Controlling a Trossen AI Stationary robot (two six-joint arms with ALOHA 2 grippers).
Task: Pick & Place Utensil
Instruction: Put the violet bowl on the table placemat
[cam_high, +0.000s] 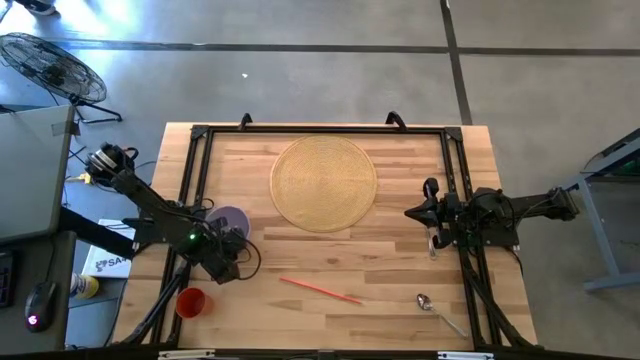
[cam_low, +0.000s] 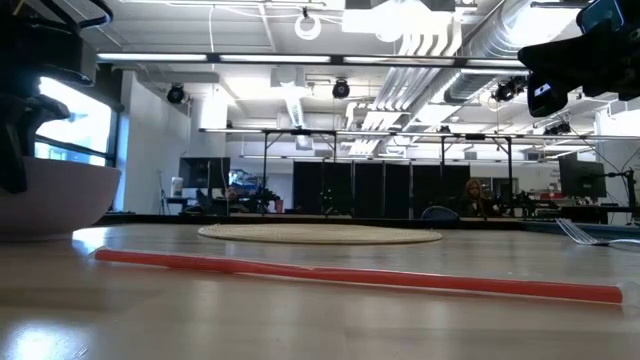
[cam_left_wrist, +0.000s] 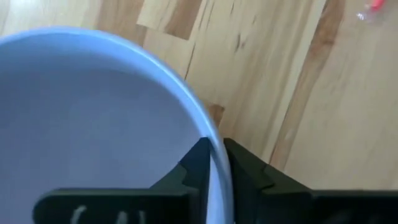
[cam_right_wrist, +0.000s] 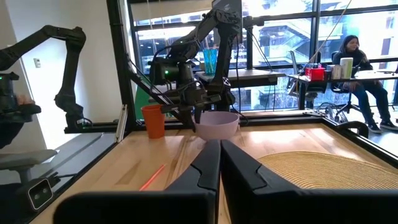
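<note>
My left gripper sits at the table's left side, shut on a pale lavender bowl, which also shows in the low view. My right gripper waits shut at the table's right side, holding nothing; its fingers point level toward the left arm. A silver fork lies flat on the table just beside it. A silver spoon lies near the table's near right corner. A round woven placemat lies flat at the table's far middle. My left gripper pinches the bowl's rim on the bowl's near side, one finger inside the bowl and the other outside. The fingers come from above, pointing down. The bowl stays upright; its bottom looks level with the tabletop.
A red straw lies on the table's near middle, between bowl and spoon. A red cup stands at the near left corner. A black frame runs along the table's edges. People sit in the room beyond the table.
</note>
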